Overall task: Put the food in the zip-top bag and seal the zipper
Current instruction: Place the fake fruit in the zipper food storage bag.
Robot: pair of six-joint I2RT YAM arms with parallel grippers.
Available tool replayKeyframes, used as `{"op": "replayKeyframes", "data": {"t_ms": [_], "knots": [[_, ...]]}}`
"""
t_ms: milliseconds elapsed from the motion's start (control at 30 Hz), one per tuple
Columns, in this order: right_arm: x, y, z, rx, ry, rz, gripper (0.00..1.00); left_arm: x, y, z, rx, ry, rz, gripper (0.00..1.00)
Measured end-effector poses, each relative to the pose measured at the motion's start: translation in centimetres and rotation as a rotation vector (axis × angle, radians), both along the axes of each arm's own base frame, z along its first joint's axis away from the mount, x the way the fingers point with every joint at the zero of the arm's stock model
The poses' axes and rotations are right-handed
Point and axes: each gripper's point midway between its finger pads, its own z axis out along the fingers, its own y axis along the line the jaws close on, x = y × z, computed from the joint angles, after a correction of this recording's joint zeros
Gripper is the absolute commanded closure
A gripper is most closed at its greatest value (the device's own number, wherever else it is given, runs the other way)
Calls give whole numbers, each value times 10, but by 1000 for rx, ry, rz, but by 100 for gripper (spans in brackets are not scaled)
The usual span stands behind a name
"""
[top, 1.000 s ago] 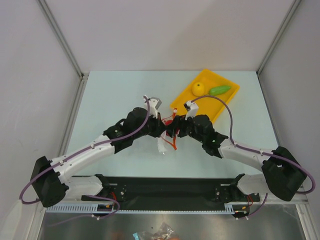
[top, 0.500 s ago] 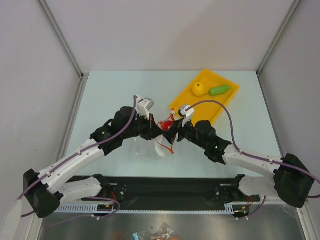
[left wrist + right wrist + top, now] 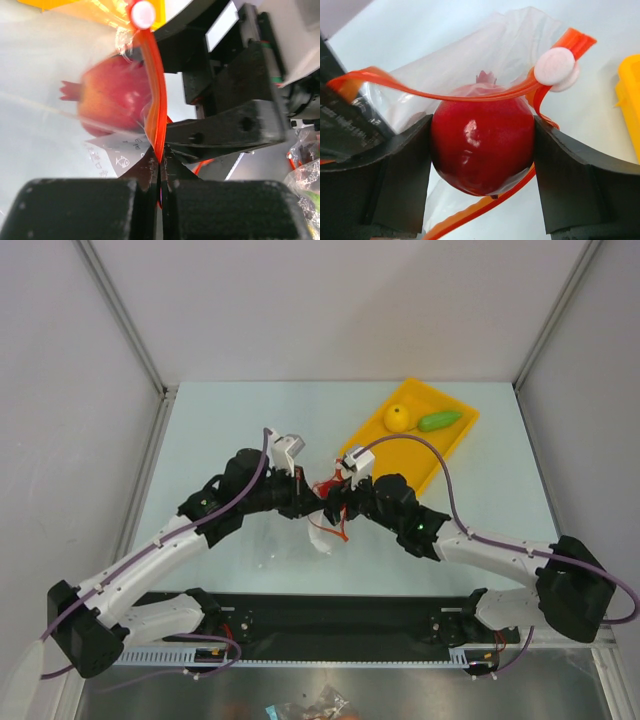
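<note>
Starting at the left: left gripper (image 3: 308, 498) sits just left of the yellow tray (image 3: 432, 452), high over the table (image 3: 230, 430). Its fingers are pressed together with no gap showing, pinching the zipper (image 3: 155, 95) between the tips. From that wrist the orange strip runs up from the pinch to a white slider (image 3: 142, 14).

Zip-top bag (image 3: 322, 532) hangs from the zipper, off the tray's near-left corner, between the two grippers. Clear film, crumpled. Mouth pulled open into a loop.

Red fruit (image 3: 481, 142) sits in that mouth. One zipper strip crosses over it, the other passes under it, and the film bulges behind. Through the plastic the left wrist view shows the fruit's small crown.

Right gripper (image 3: 335, 502) is just left of the tray's near-left corner, tip to tip with the left one. Fingers spread about the fruit's width, each pad touching a side, fruit clamped.

On the tray: lemon (image 3: 398, 417) toward the far end, green vegetable (image 3: 439, 421) just right of it. Both lie loose, well apart from either gripper.
</note>
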Motion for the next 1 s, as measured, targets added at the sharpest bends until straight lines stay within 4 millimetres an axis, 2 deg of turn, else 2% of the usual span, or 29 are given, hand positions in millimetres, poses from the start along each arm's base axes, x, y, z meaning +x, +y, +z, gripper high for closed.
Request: {"op": "replayKeyframes", "data": {"t_ms": [133, 267, 500, 600, 633, 767, 867, 1000], "knots": [[8, 10, -12, -21, 52, -15, 54, 1, 0, -1, 12, 10, 4, 100], [10, 14, -20, -13, 107, -15, 48, 2, 0, -4, 18, 16, 6, 100], [9, 15, -11, 108, 211, 64, 46, 13, -7, 7, -28, -54, 17, 100], [7, 14, -15, 96, 241, 79, 44, 15, -9, 4, -29, -66, 13, 100], [7, 13, -17, 89, 253, 84, 42, 15, -9, 3, -25, -68, 14, 100], [8, 11, -25, 64, 280, 81, 14, 18, -11, -3, -6, -70, 12, 100], [10, 6, -32, 37, 289, 60, 1, 17, -10, -8, 3, -72, 8, 100], [12, -3, -34, 0, 276, 26, 0, 17, -10, -11, 3, -84, 17, 100]]}}
